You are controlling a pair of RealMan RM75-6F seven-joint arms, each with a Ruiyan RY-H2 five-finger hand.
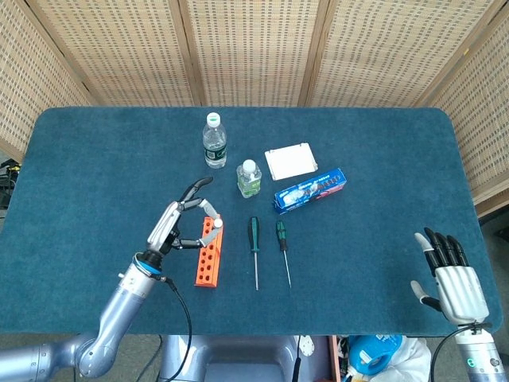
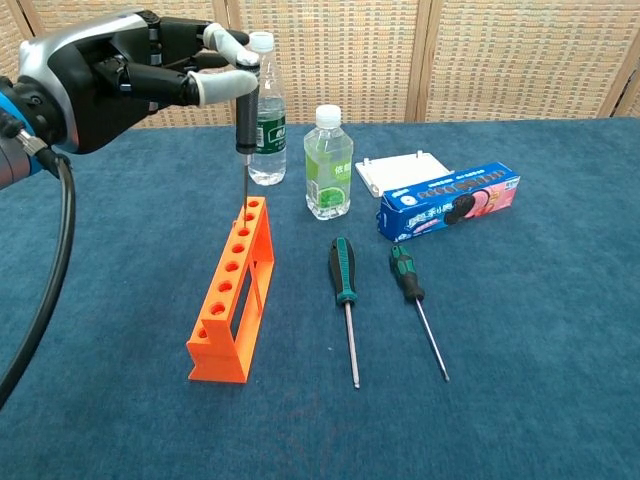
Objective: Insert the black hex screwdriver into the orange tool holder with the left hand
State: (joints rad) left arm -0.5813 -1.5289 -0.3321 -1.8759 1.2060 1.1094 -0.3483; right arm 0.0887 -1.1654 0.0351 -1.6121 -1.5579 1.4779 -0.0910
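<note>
My left hand (image 2: 120,75) (image 1: 181,225) pinches the black hex screwdriver (image 2: 244,125) by its handle top and holds it upright. Its thin shaft points down over the far end of the orange tool holder (image 2: 234,290) (image 1: 208,250), with the tip at or just above one of the farthest holes. In the head view the screwdriver is mostly hidden behind the fingers. My right hand (image 1: 450,280) rests open at the table's near right edge, fingers spread, holding nothing.
Two green-handled screwdrivers (image 2: 344,285) (image 2: 411,290) lie right of the holder. Behind stand a tall water bottle (image 2: 264,112) and a small green-label bottle (image 2: 328,165). A blue biscuit box (image 2: 450,200) and a white box (image 2: 402,170) lie further right.
</note>
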